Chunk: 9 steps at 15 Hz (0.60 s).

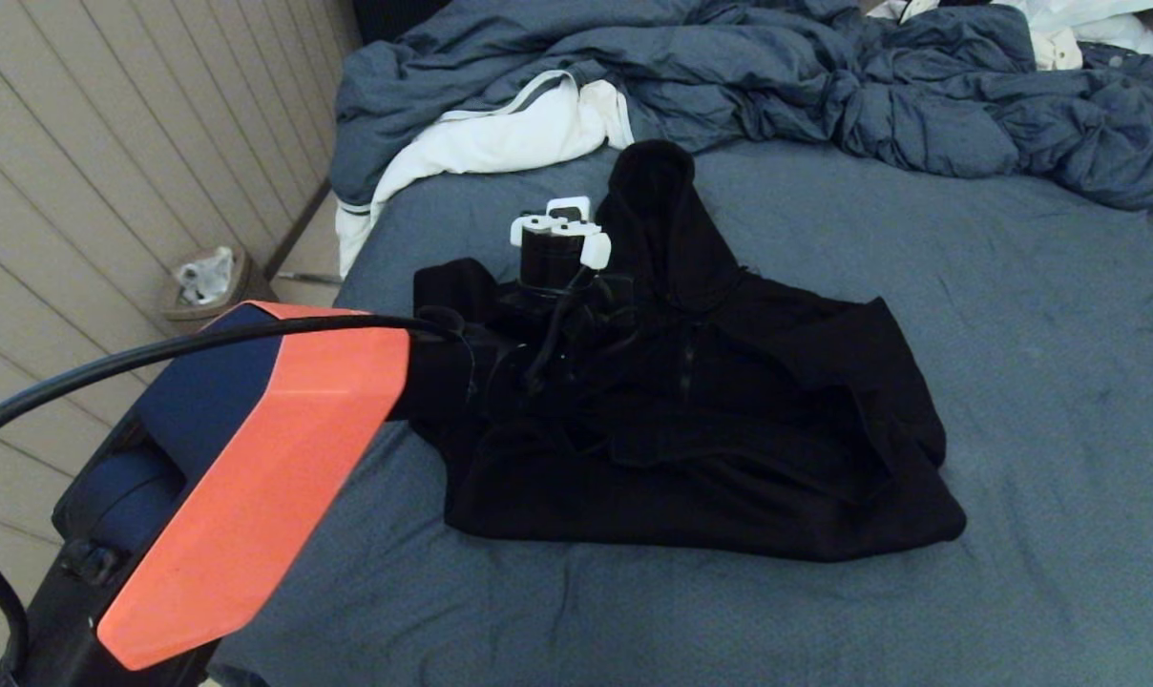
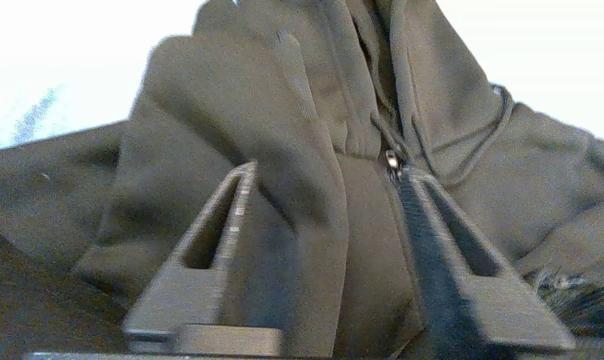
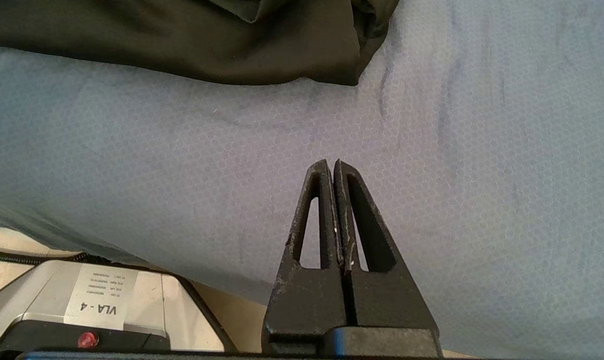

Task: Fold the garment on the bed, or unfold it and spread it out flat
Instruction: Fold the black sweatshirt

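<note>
Left gripper [image 2: 327, 175] is parted, empty, over hoodie [image 1: 691, 401] chest on bed [image 1: 1016, 334]; fold release judged done, a fresh edge grasp is needed. Right gripper [image 3: 330, 167] is parked clenched, empty.

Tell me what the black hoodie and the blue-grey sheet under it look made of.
Hoodie: apparently thick, soft knit, perhaps cotton fleece; matte, with bulky rounded folds, a drawcord and a metal-looking zipper pull. Sheet: thin woven fabric, matte, with shallow creases; fibre cannot be told.

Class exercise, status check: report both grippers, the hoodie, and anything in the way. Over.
Left gripper open over hoodie, holding nothing. Right gripper shut, parked at edge of bed. Duvet bunched beyond the hood.
</note>
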{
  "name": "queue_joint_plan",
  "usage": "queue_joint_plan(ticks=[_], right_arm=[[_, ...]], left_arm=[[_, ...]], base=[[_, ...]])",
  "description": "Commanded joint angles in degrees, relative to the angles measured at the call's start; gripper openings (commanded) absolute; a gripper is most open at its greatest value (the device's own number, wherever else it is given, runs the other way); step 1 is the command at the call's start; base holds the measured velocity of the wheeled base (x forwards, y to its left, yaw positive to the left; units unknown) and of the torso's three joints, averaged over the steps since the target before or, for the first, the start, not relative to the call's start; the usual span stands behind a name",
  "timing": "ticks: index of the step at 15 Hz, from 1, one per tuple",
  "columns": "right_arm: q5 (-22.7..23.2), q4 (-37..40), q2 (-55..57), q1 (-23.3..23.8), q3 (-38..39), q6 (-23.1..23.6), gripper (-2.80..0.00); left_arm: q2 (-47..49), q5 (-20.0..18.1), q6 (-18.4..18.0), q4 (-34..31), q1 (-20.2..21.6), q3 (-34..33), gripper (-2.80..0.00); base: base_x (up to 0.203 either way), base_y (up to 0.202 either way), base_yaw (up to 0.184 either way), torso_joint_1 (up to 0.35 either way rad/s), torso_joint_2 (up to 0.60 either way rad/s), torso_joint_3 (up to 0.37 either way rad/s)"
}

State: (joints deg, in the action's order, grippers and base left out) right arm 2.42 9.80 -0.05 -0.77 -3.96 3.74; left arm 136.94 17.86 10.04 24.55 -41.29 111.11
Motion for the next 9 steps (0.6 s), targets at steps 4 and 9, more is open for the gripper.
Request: queue_joint_plan(ticks=[4,9], right_arm=[[0.0,0.0,0.0,0.0,0.0,0.0,-2.8],[0.0,0.0,0.1,0.0,0.0,0.0,-2.8]], left_arm=[[3.1,0.2,-2.7,2.2,-0.1,0.1,0.0],[4.2,0.2,-4.2,3.0,0.2,0.1,0.0]], base=[[0.0,0.0,0.0,0.0,0.0,0.0],[0.0,0.0,0.0,0.0,0.0,0.0]])
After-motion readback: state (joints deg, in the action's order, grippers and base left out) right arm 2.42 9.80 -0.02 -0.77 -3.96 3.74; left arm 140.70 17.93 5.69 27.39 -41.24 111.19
